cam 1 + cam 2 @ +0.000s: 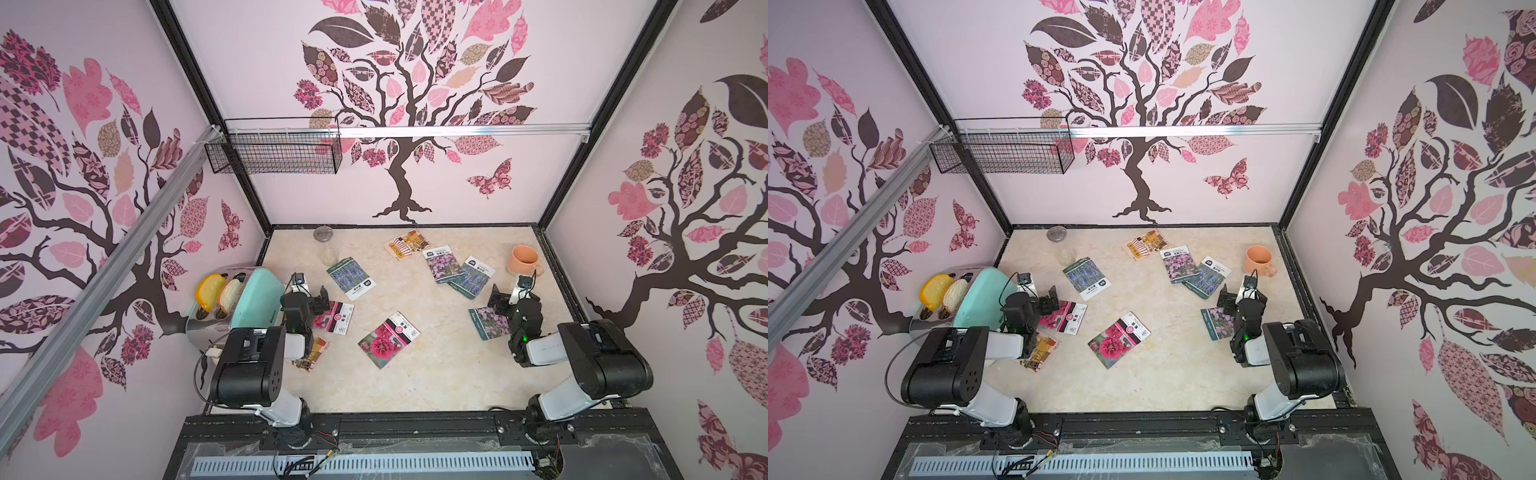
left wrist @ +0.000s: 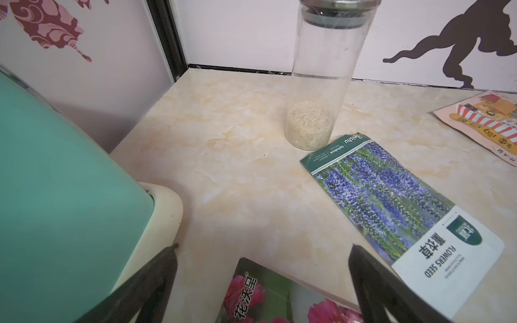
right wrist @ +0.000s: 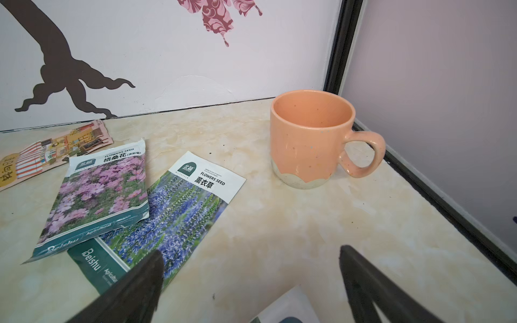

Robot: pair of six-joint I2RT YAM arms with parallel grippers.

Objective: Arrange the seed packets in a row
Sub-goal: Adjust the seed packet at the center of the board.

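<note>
Several seed packets lie scattered on the marble table in both top views. An orange cartoon packet [image 1: 406, 244] is at the back, and a pink-purple packet [image 1: 442, 264] overlaps a lavender one [image 1: 471, 276]. Another lavender packet [image 2: 391, 201] lies left of centre and a red-pink packet [image 1: 388, 338] in the middle. My left gripper [image 2: 264, 247] hovers open over the corner of a second red-pink packet [image 1: 336, 318]. A second orange packet [image 1: 313, 353] shows partly under that arm. My right gripper [image 3: 251, 250] is open above the edge of a pink-purple packet [image 1: 488, 323].
A toaster with bread [image 1: 216, 299] and a teal lid-like object [image 1: 253, 299] crowd the left arm. A glass jar [image 2: 316, 112] with grains stands at the back left, and an orange mug [image 3: 310, 139] at the back right. A wire basket [image 1: 274, 151] hangs on the back wall.
</note>
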